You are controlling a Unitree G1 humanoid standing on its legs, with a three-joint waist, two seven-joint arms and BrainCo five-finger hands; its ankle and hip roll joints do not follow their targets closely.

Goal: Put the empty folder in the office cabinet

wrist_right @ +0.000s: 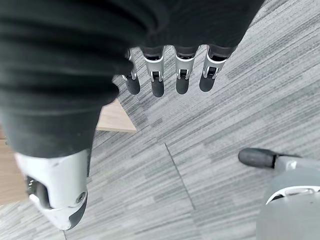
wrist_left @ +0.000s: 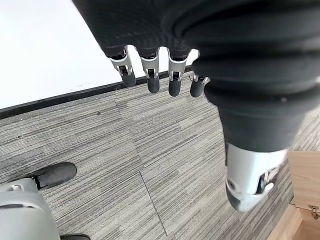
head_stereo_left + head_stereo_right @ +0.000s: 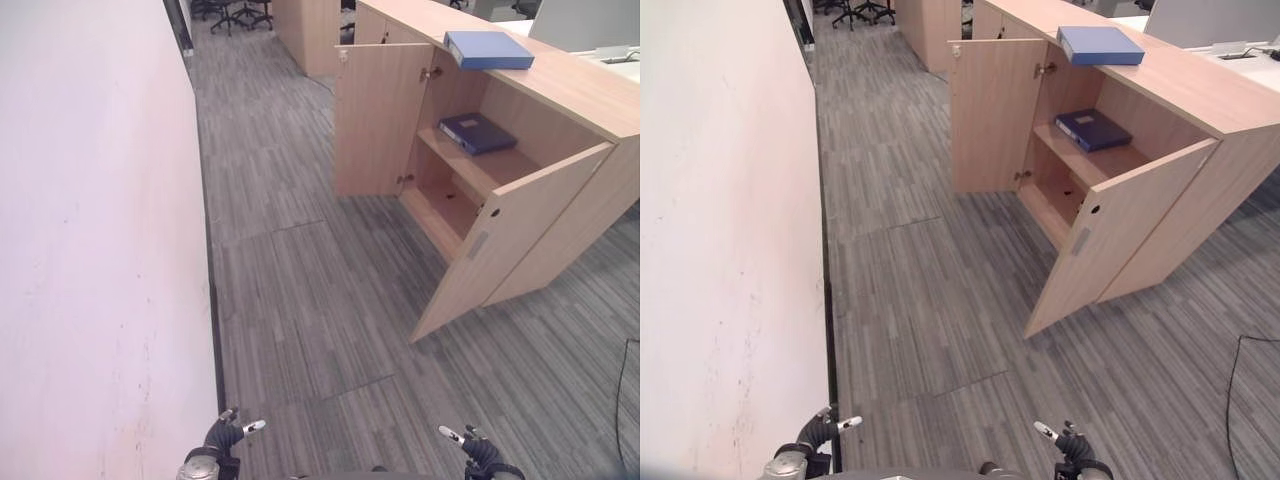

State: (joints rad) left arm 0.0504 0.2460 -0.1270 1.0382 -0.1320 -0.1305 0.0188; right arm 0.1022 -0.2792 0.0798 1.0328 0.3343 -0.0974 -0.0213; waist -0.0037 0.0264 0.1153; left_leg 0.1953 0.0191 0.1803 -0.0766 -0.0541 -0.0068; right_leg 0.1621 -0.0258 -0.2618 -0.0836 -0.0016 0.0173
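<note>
Cabinet (image 3: 520, 230): you have both doors swung open ahead of you
Light blue folder (image 3: 488, 49): flat on the counter (image 3: 590, 90) above the cabinet
Dark blue folder (image 3: 477, 132): on the upper shelf inside; possibly a binder
Left hand (image 2: 150, 45): low over the carpet (image 3: 300, 300), fingers relaxed, holding nothing
Right hand (image 1: 170, 45): same, loose and unloaded

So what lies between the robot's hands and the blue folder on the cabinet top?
In the left eye view, grey carpet and the cabinet's open door separate both hands from the light blue folder.
</note>
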